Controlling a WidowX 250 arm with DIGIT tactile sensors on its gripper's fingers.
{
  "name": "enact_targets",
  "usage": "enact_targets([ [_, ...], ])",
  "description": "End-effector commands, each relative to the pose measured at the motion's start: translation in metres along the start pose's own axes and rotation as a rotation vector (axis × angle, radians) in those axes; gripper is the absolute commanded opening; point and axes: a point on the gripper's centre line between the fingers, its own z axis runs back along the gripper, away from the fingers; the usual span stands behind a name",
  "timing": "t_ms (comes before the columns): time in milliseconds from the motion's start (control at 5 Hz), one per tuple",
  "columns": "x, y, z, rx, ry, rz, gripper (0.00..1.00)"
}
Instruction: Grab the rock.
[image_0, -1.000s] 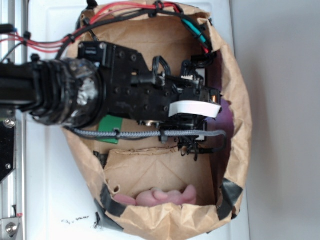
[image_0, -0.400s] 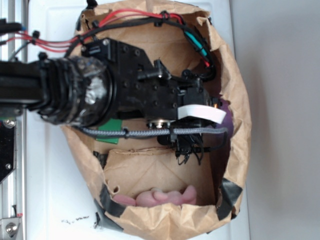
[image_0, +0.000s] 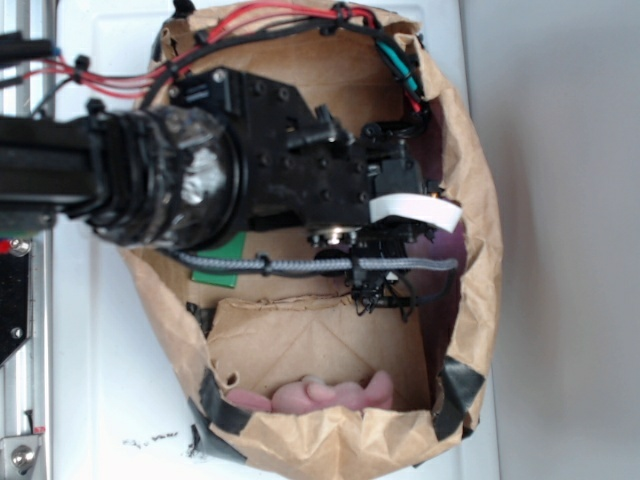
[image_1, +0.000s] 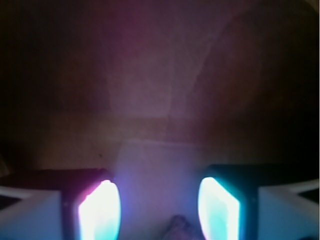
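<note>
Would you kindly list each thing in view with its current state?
gripper: open, fingers apart, nothing clearly between them.
paper bag: open, arm reaching inside.
green block: lying flat, mostly hidden under the arm.
pink soft thing: resting against the bag's wall, untouched.
rock: not clearly visible.

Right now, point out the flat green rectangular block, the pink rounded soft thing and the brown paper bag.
Flat green rectangular block (image_0: 222, 270): exterior view, exposed corner below the arm.
Pink rounded soft thing (image_0: 325, 393): exterior view, its middle.
Brown paper bag (image_0: 478, 240): exterior view, right wall.
</note>
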Motion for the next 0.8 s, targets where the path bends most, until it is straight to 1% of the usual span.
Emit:
enact_targets([
  [0, 0.011, 0.015, 0.031, -0.058, 0.063, -0.027, 1.00],
  [400, 0.009, 0.021, 0.039, -0.075, 0.050, -0.015, 1.00],
  [600, 0.011, 0.026, 0.043, -0.090, 0.059, -0.007, 1.00],
])
